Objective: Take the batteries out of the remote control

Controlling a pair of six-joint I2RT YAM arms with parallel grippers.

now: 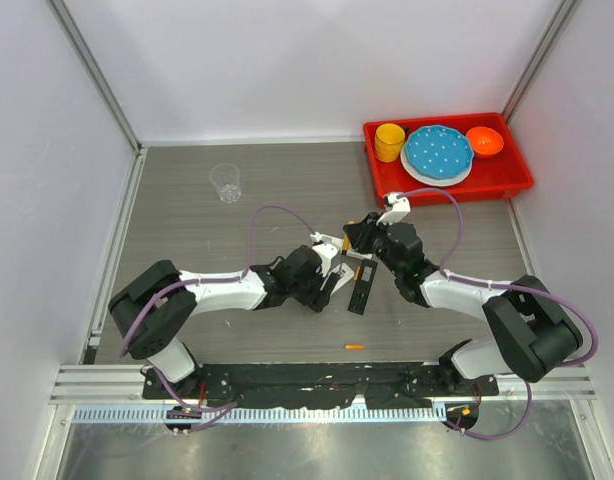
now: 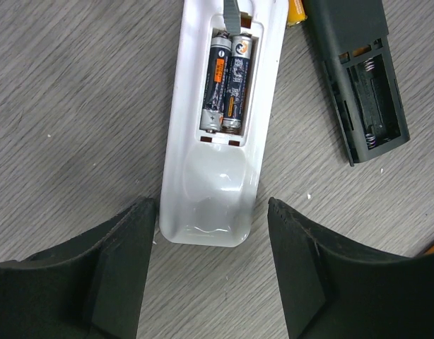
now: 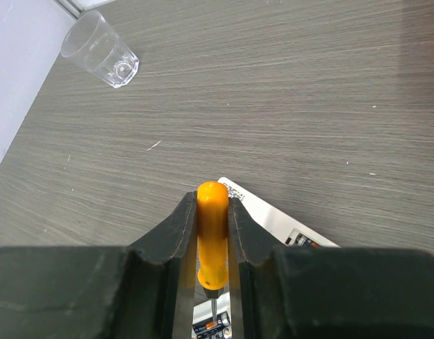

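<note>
A white remote [image 2: 213, 191] lies face down with its compartment open and two dark grey batteries [image 2: 227, 85] in it. My left gripper [image 2: 211, 212] is open, its fingers on either side of the remote's near end, not touching it. My right gripper [image 3: 213, 205] is shut on the orange-handled tool [image 3: 212, 233], whose metal tip points down at the batteries [image 3: 217, 328]. A black remote [image 2: 365, 85] lies beside it, its compartment open and empty. An orange battery [image 2: 296, 10] lies between the remotes. Another orange battery [image 1: 354, 346] lies loose near the front edge.
A clear glass cup [image 1: 226, 182] stands at the back left and also shows in the right wrist view [image 3: 100, 49]. A red tray [image 1: 517, 185] at the back right holds a yellow cup, a blue plate and an orange bowl. Both grippers [image 1: 342, 255] meet at mid-table.
</note>
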